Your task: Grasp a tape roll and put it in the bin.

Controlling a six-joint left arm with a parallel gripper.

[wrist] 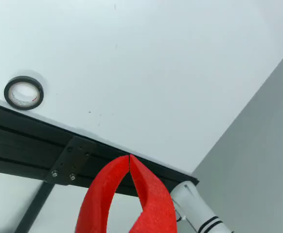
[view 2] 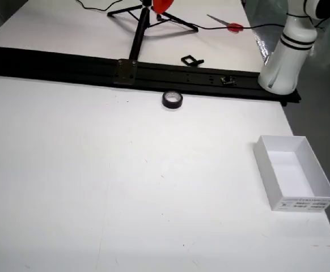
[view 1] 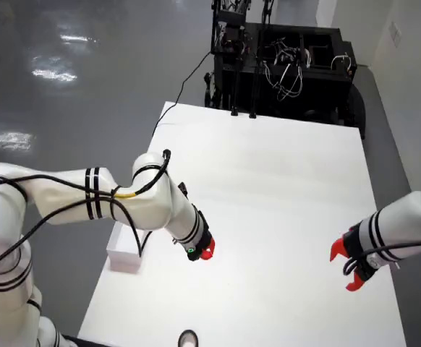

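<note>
A black tape roll (wrist: 24, 92) lies flat on the white table, close to a black rail. It also shows in the overhead view (view 1: 187, 338) and the table-level view (view 2: 172, 100). The bin, a white open box (view 2: 292, 173), stands empty near the table edge and is partly hidden by the arm overhead (view 1: 124, 254). My gripper (wrist: 129, 156) has red fingers whose tips touch, with nothing between them. In the overhead view it (view 1: 207, 250) hovers over the table, right of the bin and well away from the tape.
The black rail (wrist: 59, 145) runs across the table by the tape. A second arm with an open red gripper (view 1: 346, 266) stays at the right side. An arm base (view 2: 283, 56) stands at the rail's end. A tripod (view 2: 139, 28) and scissors (view 2: 227, 25) lie beyond the rail.
</note>
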